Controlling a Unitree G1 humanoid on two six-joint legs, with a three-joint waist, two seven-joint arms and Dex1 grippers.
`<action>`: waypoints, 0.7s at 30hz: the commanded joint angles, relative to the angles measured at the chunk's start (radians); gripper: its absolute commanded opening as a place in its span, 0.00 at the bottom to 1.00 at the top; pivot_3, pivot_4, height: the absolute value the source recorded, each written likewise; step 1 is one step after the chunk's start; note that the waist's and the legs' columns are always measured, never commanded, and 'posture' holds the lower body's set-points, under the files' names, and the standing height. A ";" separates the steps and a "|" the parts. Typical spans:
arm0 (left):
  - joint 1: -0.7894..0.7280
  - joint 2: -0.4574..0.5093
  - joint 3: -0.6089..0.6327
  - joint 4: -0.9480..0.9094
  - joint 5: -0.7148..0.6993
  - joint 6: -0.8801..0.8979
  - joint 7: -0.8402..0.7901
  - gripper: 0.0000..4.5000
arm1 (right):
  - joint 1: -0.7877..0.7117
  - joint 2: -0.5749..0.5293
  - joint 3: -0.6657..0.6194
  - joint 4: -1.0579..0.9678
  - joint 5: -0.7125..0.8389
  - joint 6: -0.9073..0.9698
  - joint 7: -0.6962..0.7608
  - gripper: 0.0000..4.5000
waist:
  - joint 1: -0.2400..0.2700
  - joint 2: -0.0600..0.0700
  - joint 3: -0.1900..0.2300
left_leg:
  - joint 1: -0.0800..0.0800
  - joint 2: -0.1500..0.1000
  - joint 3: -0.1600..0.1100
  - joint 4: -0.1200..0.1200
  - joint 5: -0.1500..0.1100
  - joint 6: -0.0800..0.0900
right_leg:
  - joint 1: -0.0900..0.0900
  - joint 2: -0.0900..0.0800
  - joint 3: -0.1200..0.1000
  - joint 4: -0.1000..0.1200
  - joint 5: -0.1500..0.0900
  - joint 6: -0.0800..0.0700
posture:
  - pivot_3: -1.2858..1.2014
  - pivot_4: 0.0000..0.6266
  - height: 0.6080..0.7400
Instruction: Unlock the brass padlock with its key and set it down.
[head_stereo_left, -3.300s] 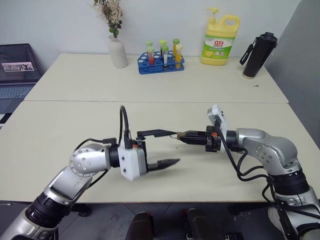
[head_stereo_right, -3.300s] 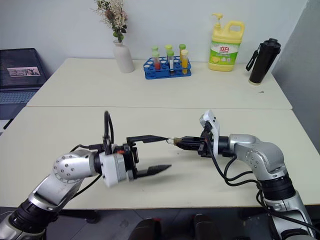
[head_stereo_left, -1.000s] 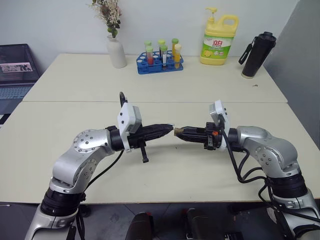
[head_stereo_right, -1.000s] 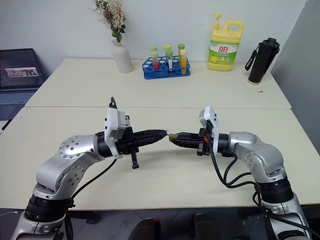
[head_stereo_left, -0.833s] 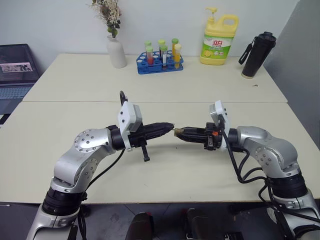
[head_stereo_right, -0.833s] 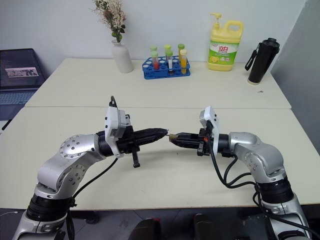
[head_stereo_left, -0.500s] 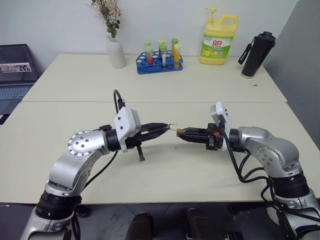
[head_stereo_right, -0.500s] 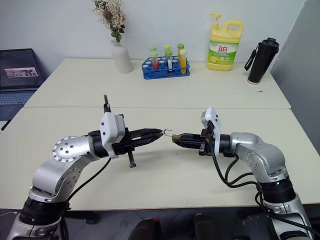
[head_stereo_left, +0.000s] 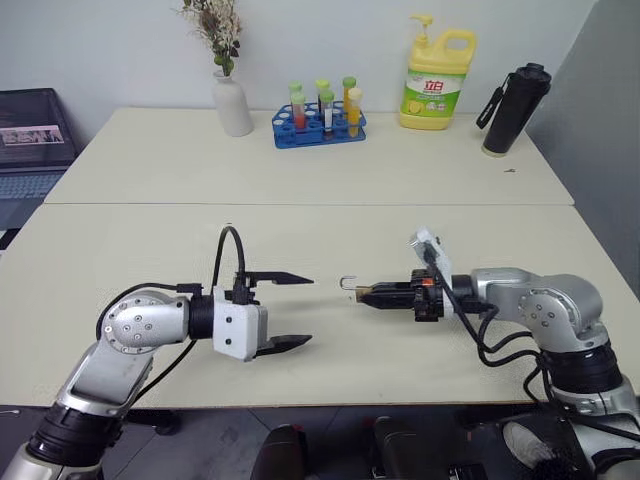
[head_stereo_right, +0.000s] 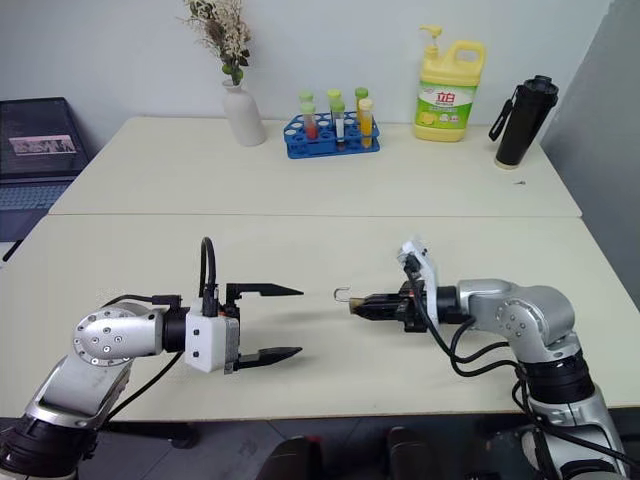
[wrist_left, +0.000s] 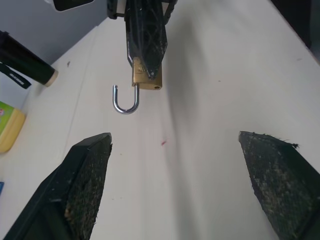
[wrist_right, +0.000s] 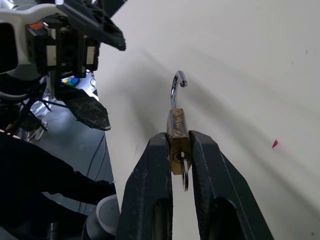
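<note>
Left eye view: test-tube rack (head_stereo_left: 322, 112) beyond padlock (head_stereo_left: 358, 293).

Golden-yellow padlock (wrist_left: 147, 75) with silver shackle (wrist_left: 125, 100). Black fingers (wrist_right: 150, 195) on silver-grey arms. Cream table (head_stereo_left: 300, 180). Yellow soap bottle (head_stereo_left: 439, 80) with green label; blue rack (head_stereo_left: 322, 127); white vase (head_stereo_left: 234, 103); black flask (head_stereo_left: 512, 110).

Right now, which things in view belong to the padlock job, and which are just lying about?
Job: brass padlock, shackle open, held in right gripper; key in its keyhole; left gripper, open.

Lying about: vase, test-tube rack, detergent bottle, black flask, laptop.
</note>
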 joint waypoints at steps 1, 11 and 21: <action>0.001 0.007 0.011 -0.042 0.004 -0.022 0.011 0.94 | -0.008 0.021 -0.025 -0.031 0.021 0.044 -0.052 0.04 | 0.000 0.000 0.000 | 0.000 0.000 0.000 0.000 0.000 0.000 | 0.000 0.000 0.000 0.000 0.000 0.000 | 0.52 0.24 1.00; 0.026 -0.024 -0.008 -0.036 0.042 -0.029 0.050 0.94 | -0.032 0.163 -0.017 0.093 -0.064 0.124 -0.241 0.04 | -0.001 0.000 0.000 | 0.000 0.000 0.001 0.000 0.000 0.000 | 0.000 0.000 0.000 0.000 0.000 0.000 | 0.52 0.24 1.00; 0.042 -0.037 -0.016 -0.037 0.041 -0.021 0.065 0.94 | -0.003 0.152 -0.036 0.085 -0.099 0.143 -0.271 0.59 | -0.001 0.000 0.000 | 0.000 0.000 0.000 0.000 0.000 0.000 | 0.000 0.000 0.000 0.000 0.000 0.000 | 0.52 0.24 1.00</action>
